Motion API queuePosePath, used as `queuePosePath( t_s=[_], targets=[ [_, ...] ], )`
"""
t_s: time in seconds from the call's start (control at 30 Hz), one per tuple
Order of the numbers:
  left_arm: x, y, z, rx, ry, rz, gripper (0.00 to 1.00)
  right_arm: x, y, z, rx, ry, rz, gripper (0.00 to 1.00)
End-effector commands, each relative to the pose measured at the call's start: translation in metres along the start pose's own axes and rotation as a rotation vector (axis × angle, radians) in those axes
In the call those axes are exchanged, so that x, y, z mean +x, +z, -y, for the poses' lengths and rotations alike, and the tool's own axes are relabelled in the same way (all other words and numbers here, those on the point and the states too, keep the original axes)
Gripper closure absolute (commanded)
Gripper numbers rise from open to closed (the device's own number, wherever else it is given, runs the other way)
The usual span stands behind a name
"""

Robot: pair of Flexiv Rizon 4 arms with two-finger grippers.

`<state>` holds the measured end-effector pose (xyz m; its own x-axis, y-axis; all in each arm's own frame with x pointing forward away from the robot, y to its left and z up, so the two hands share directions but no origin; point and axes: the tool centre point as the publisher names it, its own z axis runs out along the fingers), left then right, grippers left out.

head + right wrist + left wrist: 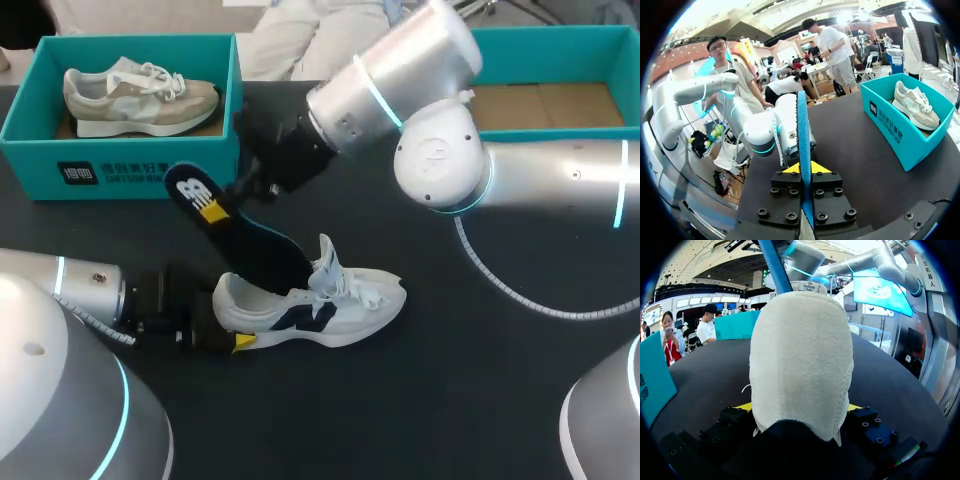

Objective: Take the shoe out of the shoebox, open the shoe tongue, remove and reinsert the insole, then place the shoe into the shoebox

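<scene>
A white shoe (320,305) with a navy logo lies on its sole on the black table (420,400), toe to the right. My left gripper (228,335) is at its heel. In the left wrist view the white heel (800,365) fills the gap and touches both fingers of the left gripper (799,407). A dark navy insole (235,235) slants up out of the shoe's mouth, with its front end inside. My right gripper (255,187) is shut on its upper heel end. The right wrist view shows the insole's blue edge (802,130) clamped in the right gripper (802,168).
A teal shoebox (130,170) stands at the back left with a beige shoe (140,95) in it; the right wrist view shows this shoebox (900,132) too. A second teal box (560,40) with a cardboard floor sits at the back right.
</scene>
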<state>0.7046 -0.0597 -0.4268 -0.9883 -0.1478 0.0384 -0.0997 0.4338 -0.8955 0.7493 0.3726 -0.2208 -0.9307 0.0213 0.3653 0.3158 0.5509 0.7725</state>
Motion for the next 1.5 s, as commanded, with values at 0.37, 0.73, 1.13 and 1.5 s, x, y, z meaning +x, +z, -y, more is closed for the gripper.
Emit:
queuePosePath(
  t_s=[0.37,0.73,1.13,1.5],
  targets=[
    [-0.001,0.006,-0.006,-0.002,-0.001,0.000,1.00,0.000,-0.001,0.003,-0.024,-0.002,-0.003,1.00],
    [-0.001,0.006,-0.006,-0.002,-0.001,0.000,1.00,0.011,-0.058,-0.046,-0.147,0.291,-0.151,1.00],
    [-0.001,0.006,-0.006,-0.002,-0.001,0.000,1.00,0.045,-0.125,-0.069,-0.419,0.365,-0.268,1.00],
    [-0.001,0.006,-0.006,-0.002,-0.001,0.000,1.00,0.078,-0.156,-0.063,-0.451,0.474,-0.278,1.00]
  ],
)
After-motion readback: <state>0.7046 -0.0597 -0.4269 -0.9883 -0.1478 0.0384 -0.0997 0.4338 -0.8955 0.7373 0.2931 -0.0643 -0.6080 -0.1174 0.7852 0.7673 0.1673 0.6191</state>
